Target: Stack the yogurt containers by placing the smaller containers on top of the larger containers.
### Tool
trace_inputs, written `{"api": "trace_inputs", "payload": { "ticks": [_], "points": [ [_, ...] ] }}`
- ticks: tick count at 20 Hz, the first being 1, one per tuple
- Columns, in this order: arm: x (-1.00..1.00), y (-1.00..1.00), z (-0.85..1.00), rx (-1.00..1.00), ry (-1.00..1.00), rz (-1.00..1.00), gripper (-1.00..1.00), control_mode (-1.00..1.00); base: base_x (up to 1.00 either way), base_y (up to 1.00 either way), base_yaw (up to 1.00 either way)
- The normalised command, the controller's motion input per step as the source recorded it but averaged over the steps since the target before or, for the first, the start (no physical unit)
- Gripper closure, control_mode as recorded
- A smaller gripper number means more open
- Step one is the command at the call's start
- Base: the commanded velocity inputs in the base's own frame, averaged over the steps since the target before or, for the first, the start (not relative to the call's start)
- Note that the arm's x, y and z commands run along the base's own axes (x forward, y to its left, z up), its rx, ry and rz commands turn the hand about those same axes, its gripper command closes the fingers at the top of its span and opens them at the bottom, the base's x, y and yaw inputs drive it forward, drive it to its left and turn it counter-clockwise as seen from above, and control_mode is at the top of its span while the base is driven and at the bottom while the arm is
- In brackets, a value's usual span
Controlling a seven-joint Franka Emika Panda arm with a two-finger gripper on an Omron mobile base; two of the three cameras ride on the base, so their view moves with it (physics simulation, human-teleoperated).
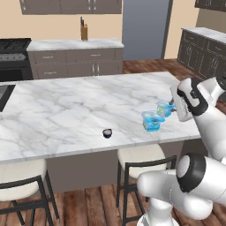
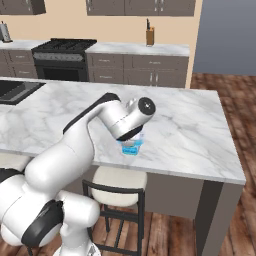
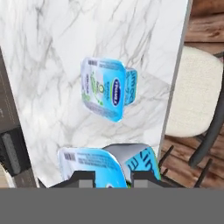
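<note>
Marble, white with grey veins, tops the long island desk (image 1: 66, 110) where the work is. Near its front edge on the arm's side stands a translucent light-blue yogurt tub (image 1: 153, 120) with a pale printed lid, upright on the stone. Just beside it, toward the arm, a second blue tub (image 1: 165, 108) that looks a little smaller sits at the end of the robot's hand. In the hand view this second tub lies right at the claw (image 3: 112, 177), whose two dark tips stand close together with the tub's lid edge between them, so the claw looks clamped on it. Whether that tub touches the desk or is lifted off it I cannot tell. The first tub shows farther along in the hand view, apart from the one in the claw. A tiny dark round cup (image 1: 107, 132) stands alone on the desk, well to the left of both tubs and close to the front edge. A cream-cushioned stool (image 1: 141, 154) is tucked under the desk below the tubs.
</note>
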Motion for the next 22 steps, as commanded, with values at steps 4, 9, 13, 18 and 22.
{"api": "trace_inputs", "payload": {
  "ticks": [4, 9, 13, 18, 22],
  "points": [
    [0.0, 0.0, 0.0, -0.05, 0.0, -0.2, 1.0, -1.0, 0.0, 0.0, 0.0],
    [0.0, 0.0, 0.0, -0.04, 0.0, -0.19, 1.0, -1.0, 0.0, 0.0, 0.0],
    [0.0, 0.02, 0.0, -0.01, 0.0, -0.11, 1.0, -1.0, 0.0, 0.0, 0.0],
    [0.03, 0.03, -0.02, -0.01, 0.0, -0.08, 1.0, -1.0, 0.0, 0.0, 0.0],
    [0.1, 0.0, -0.02, -0.02, 0.0, -0.08, 1.0, -1.0, 0.0, 0.0, 0.0]
  ]
}}
